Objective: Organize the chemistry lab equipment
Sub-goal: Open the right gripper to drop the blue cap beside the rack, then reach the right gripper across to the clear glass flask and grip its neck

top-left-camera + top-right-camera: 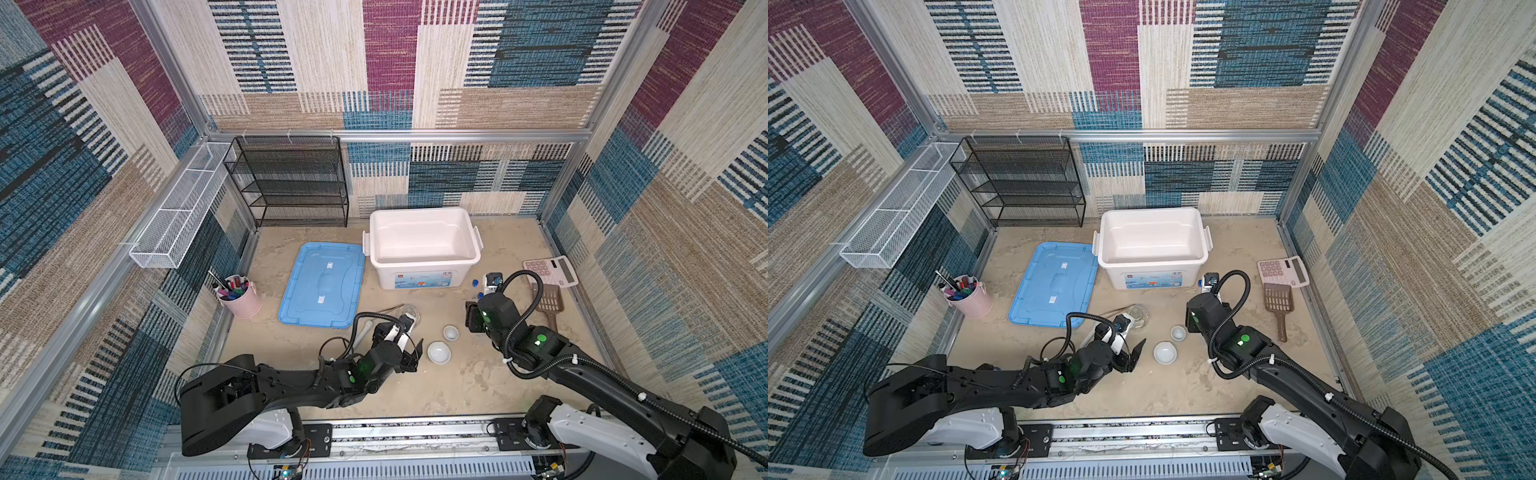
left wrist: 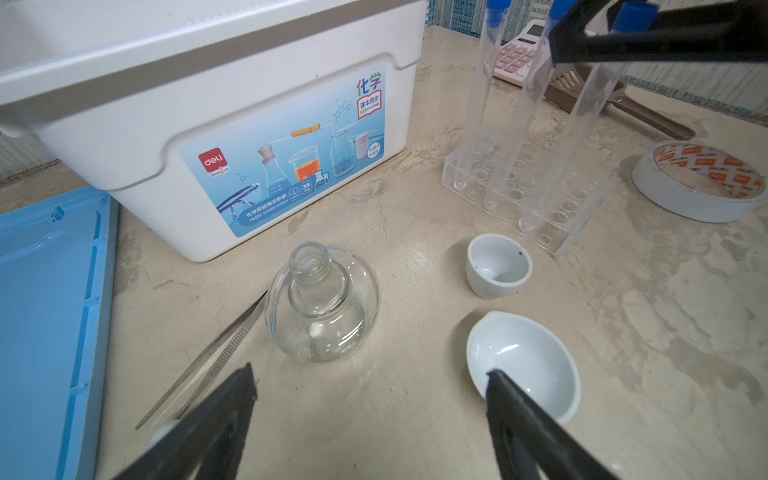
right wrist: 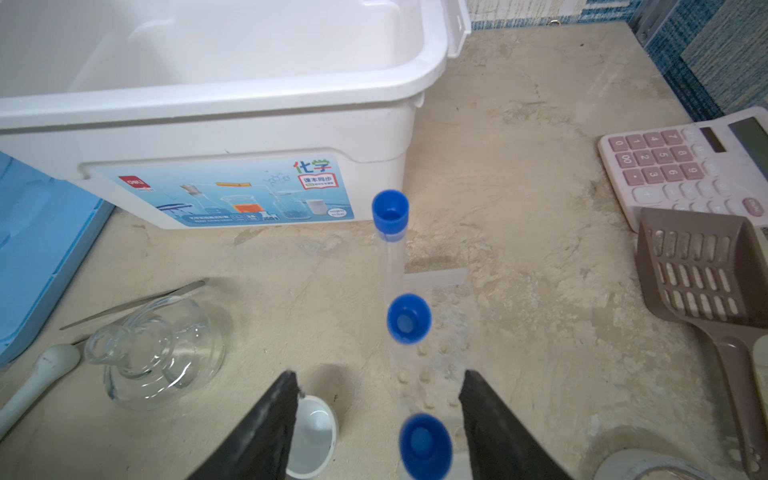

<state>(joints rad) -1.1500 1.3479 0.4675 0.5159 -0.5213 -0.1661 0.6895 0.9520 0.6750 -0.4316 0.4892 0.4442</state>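
Observation:
Three clear blue-capped test tubes (image 3: 408, 319) stand upright in the clear rack (image 2: 528, 187). My right gripper (image 3: 379, 374) hangs open over them, its jaws either side of the nearest cap (image 3: 424, 444) without touching it. My left gripper (image 2: 370, 370) is open and holds nothing, low over the table between the small glass flask (image 2: 322, 303) and the shallow white dish (image 2: 528, 357). A small white cup dish (image 2: 498, 266) sits beside the rack. Thin tweezers (image 2: 216, 353) and the white pestle (image 3: 41, 378) lie by the flask.
The open white box (image 1: 424, 249) stands at the back, with its blue lid (image 1: 322, 284) to its left. Calculator (image 1: 550, 270), brown scoop (image 1: 548, 301) and a tape roll (image 2: 702, 178) lie at the right. Pink pen cup (image 1: 241, 297), black shelf (image 1: 291, 183) and white wire basket (image 1: 183, 208) are at the left.

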